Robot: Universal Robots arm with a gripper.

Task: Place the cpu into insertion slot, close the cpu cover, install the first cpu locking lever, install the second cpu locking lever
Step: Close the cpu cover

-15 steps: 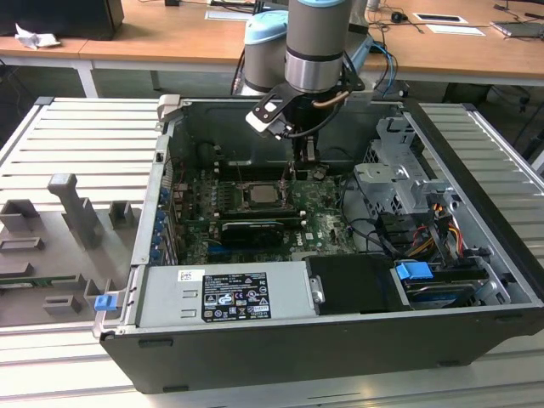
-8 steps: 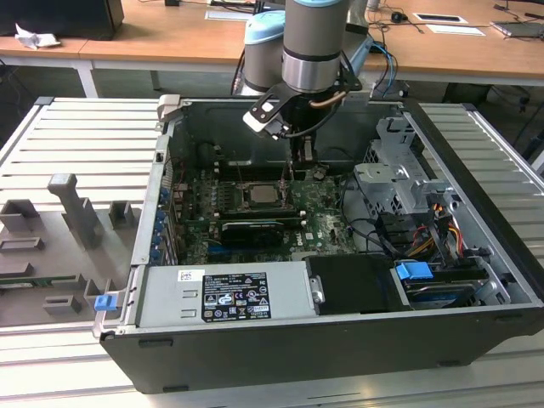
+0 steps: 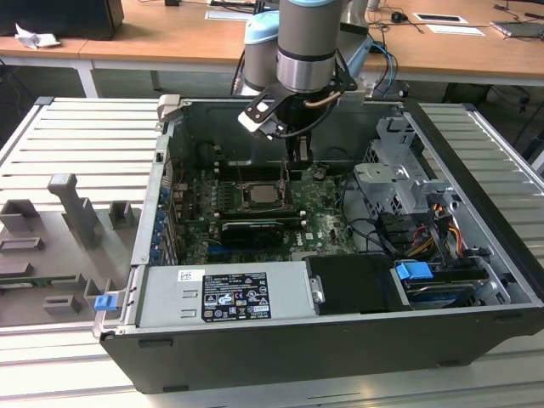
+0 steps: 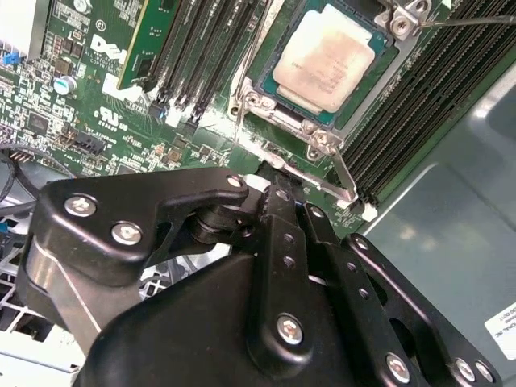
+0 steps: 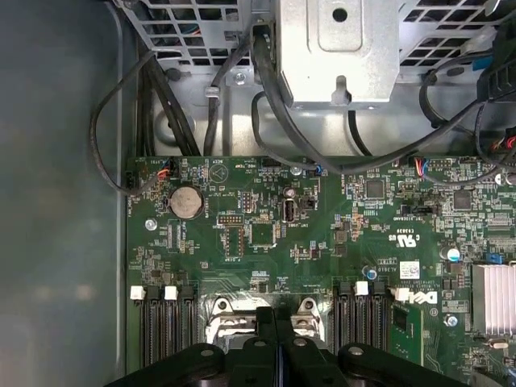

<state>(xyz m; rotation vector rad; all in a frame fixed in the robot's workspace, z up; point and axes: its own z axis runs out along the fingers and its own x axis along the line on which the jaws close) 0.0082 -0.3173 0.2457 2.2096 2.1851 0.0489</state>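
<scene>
The cpu (image 4: pixel 326 58), a pale silvery square, lies in the insertion slot (image 5: pixel 228 324) on the green board; it also shows in the exterior view (image 3: pixel 259 195). The cpu cover (image 4: pixel 407 18) stands open as a silver frame beside the chip. One thin locking lever (image 4: pixel 345 179) slants away from the socket's corner, and a second wire lever (image 4: pixel 472 20) sticks out on the far side. My gripper (image 4: pixel 278 193) is shut, its tips right beside the first lever's inner end; whether they touch it is hidden. In the exterior view the gripper (image 3: pixel 296 157) hangs just behind the socket. In the first wrist view its fingers (image 5: pixel 266 322) meet.
Long black memory slots (image 4: pixel 201 48) flank the socket on both sides. A black expansion card (image 3: pixel 252 231) sits in front of the socket, a metal drive cage (image 3: pixel 395 174) and cable bundles (image 3: pixel 425 234) to the exterior view's right, and the power supply (image 3: pixel 225 293) at the front. Case walls surround the board.
</scene>
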